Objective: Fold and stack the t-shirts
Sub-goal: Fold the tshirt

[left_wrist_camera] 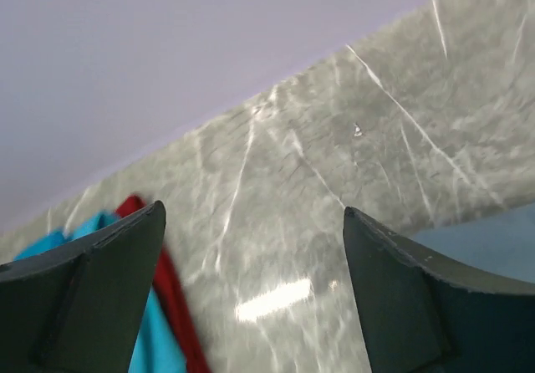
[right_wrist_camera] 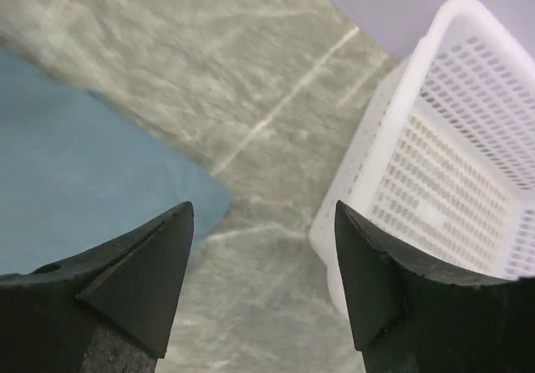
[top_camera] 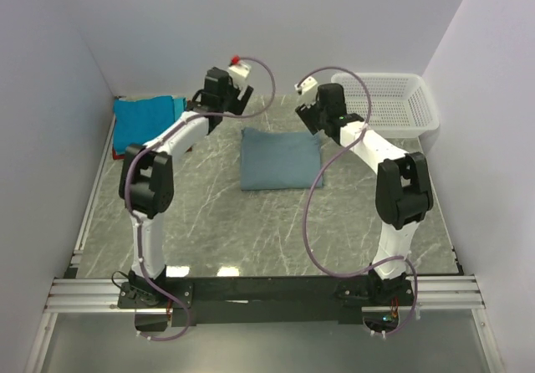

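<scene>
At the centre of the marbled grey worktop [top_camera: 209, 214], a grey-blue t-shirt [top_camera: 280, 158] lies folded into a flat rectangle, with neither tool touching it. At far left, against the side wall, a stack of folded t-shirts [top_camera: 146, 122] shows bright blue and teal from above. The left wrist view also shows the edge of a red t-shirt [left_wrist_camera: 175, 298] beside the teal cloth [left_wrist_camera: 159, 344] (the order of the layers cannot be told). At far right, a white mesh basket [top_camera: 389, 101] stands on the worktop, apart from the grey-blue t-shirt.

Left tool [top_camera: 236, 93]: raised over the worktop just beyond the far-left corner of the grey-blue t-shirt, with its fingers [left_wrist_camera: 92, 281] spread wide apart and nothing between them. Its wrist view shows bare marbled worktop in the gap, and a small part of the grey-blue t-shirt at lower right.

Right tool [top_camera: 309, 109]: raised near the far-right corner of the grey-blue t-shirt, between that shirt and the basket. Its fingers are likewise spread apart and hold nothing. Its wrist view shows the shirt's rounded corner on the left, the basket's perforated wall on the right, and bare worktop between the two.
</scene>
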Robot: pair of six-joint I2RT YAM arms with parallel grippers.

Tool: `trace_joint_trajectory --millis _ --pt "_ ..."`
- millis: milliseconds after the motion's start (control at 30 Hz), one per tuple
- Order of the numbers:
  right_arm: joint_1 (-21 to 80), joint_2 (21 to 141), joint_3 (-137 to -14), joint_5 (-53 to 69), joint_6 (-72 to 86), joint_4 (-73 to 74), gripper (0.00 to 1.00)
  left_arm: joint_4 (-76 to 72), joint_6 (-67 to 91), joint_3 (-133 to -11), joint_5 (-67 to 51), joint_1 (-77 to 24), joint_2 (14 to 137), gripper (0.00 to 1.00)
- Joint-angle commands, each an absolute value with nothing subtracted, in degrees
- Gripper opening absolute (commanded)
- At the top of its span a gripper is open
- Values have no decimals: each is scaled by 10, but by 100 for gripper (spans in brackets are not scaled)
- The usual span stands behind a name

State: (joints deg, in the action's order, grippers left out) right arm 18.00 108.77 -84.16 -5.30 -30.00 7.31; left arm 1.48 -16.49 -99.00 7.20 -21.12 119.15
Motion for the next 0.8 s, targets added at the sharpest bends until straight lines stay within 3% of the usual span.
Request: trace_joint_trajectory --millis 0,100,167,200,233,267,300,367,400,433,533,600,667,767 --pt "165 1039 -895 33 -203 139 74 89 -40 -980 90 -208 1090 93" --pt "162 1031 -925 252 -233 291 65 120 36 -917 14 -204 1030 92" --pt "162 1023 -904 371 -229 327 52 122 99 -869 -83 -200 1005 89" --pt "159 1019 -892 401 -224 332 46 110 114 -854 -132 -196 1001 79" --pt "157 1020 -873 421 -213 326 27 97 146 -831 -190 -195 1001 74" --pt "156 1022 -867 446 -190 326 16 90 158 -826 -221 -195 1012 69" --pt "149 1037 -866 459 -186 331 11 84 172 -827 -239 -195 1023 56" --pt "142 1064 -873 467 -180 358 9 93 202 -847 -271 -194 1064 47" --pt "136 1072 -882 465 -183 373 9 104 211 -853 -283 -194 1077 37" --pt "134 1079 -883 464 -189 406 10 115 219 -868 -288 -194 1089 36" --pt "129 1081 -840 457 -186 403 10 133 234 -856 -276 -195 1107 38" --pt "127 1080 -804 435 -169 383 11 124 238 -832 -246 -194 1095 46" --pt "118 1107 -805 418 -134 363 11 112 239 -807 -240 -193 1088 53" --pt "105 1157 -832 388 -114 375 12 76 252 -783 -271 -192 1097 56"
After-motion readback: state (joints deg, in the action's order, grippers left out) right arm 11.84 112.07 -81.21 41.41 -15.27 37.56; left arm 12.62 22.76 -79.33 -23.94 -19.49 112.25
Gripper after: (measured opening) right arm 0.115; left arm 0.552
